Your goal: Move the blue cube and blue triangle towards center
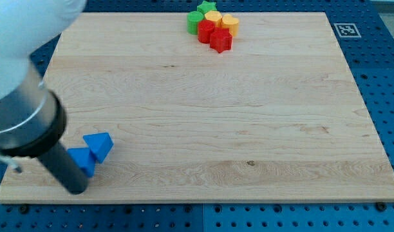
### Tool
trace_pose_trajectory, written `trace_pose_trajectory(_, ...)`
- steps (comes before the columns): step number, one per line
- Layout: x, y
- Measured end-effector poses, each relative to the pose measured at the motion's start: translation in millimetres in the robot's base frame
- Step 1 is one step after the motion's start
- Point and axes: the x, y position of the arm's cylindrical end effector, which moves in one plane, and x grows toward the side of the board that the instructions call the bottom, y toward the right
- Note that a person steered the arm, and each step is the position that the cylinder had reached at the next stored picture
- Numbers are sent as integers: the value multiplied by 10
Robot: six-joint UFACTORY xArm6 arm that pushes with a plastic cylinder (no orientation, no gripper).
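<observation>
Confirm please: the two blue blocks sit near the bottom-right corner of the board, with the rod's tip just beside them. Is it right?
Not quite. In the camera view the blue cube and blue triangle sit near the board's bottom-left corner, not bottom-right. The rest holds: my tip is just beside them, at the cube's lower left.

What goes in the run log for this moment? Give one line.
my tip: view's bottom left, touching blue cube | blue triangle: against cube's right | both far from center | status: push not done
</observation>
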Motion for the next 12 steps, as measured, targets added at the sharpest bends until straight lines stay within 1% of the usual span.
trace_pose_trajectory(1,-185,290)
trace_pose_trajectory(2,-220,290)
trace_pose_trajectory(3,-109,194)
trace_pose_trajectory(4,117,12)
trace_pose_trajectory(5,81,-502)
trace_pose_trajectory(6,-33,-656)
trace_pose_trajectory(8,-222,-403)
trace_pose_trajectory(10,-272,-55)
trace_pose_trajectory(11,-434,-56)
trace_pose_trajectory(12,-488,-21)
